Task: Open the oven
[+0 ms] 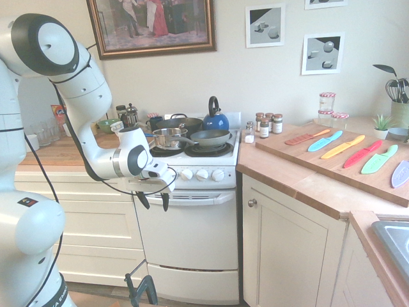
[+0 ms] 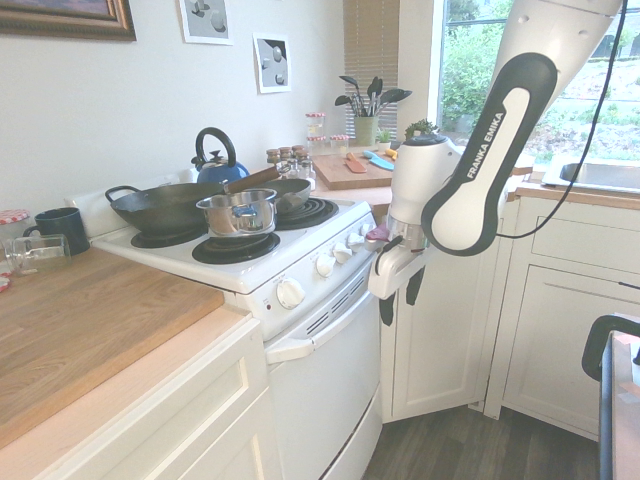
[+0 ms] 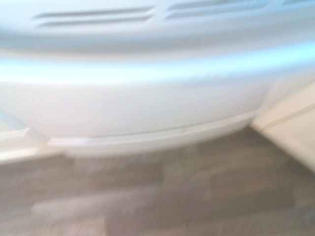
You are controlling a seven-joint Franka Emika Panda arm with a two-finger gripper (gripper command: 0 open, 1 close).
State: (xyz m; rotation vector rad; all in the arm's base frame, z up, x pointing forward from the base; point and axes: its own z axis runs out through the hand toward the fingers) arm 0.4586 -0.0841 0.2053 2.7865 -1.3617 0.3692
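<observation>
So the gripper [image 1: 155,203] hangs right in front of the oven [image 1: 185,236], at the left end of its curved handle [image 1: 192,197], dark fingers [image 2: 386,309] pointing down and spread apart with nothing between them, not touching the handle as far as I can tell. The door looks closed. Up at 12 o'clock from the gripper sits the knob row [image 1: 186,174], then the white hob with a steel saucepan [image 1: 168,137], a wok [image 2: 160,208], a frying pan [image 1: 209,137] and a blue kettle [image 1: 215,118] at the back.
</observation>
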